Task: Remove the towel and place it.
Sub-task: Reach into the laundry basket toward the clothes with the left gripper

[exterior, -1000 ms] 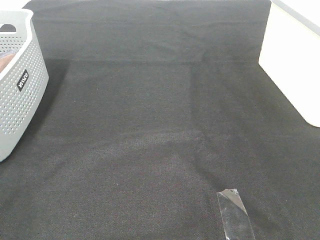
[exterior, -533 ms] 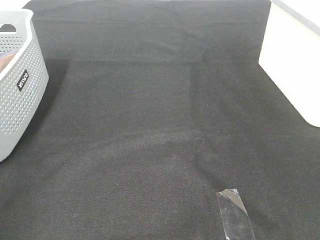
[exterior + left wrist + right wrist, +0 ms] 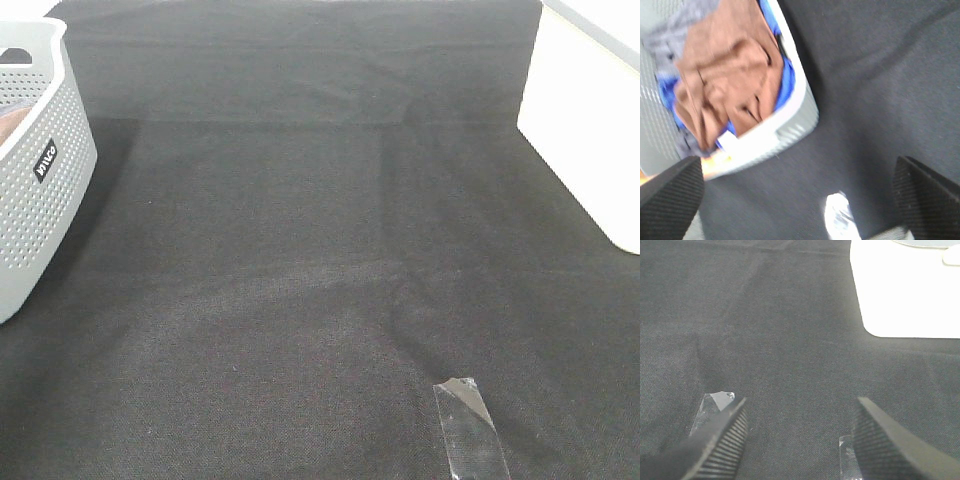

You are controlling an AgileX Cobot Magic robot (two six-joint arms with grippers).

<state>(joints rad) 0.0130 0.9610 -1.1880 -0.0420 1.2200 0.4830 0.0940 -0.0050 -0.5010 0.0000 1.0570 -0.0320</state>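
While the rust-brown towel (image 3: 725,75) lies crumpled inside the grey perforated basket (image 3: 45,215), neither end effector touches it. The basket stands at the left edge of the surface (image 3: 320,250), toward the far-left corner, on the black cloth (image 3: 250,350) that covers the surface. From the high camera only a sliver of the towel shows over the basket's rim. The left wrist camera looks down into the basket, where the towel is heaped on top in loose folds. Blue fabric (image 3: 786,85) shows beside it against the basket wall, and grey fabric (image 3: 670,35) lies at one side. That picture is blurred, so finer detail cannot be told. The left end effector (image 3: 797,200) hangs over the black cloth near the basket, its jaws spread wide with nothing between them. The right end effector (image 3: 802,440) hovers over the black cloth, its jaws parted too and empty. A strip of clear tape (image 3: 470,425) lies on the black cloth near the near edge, right of the middle; in the right wrist view it is partly hidden by one of that end effector's fingers (image 3: 720,440). A white slab (image 3: 590,130) sits along the right edge, toward the far-right corner.
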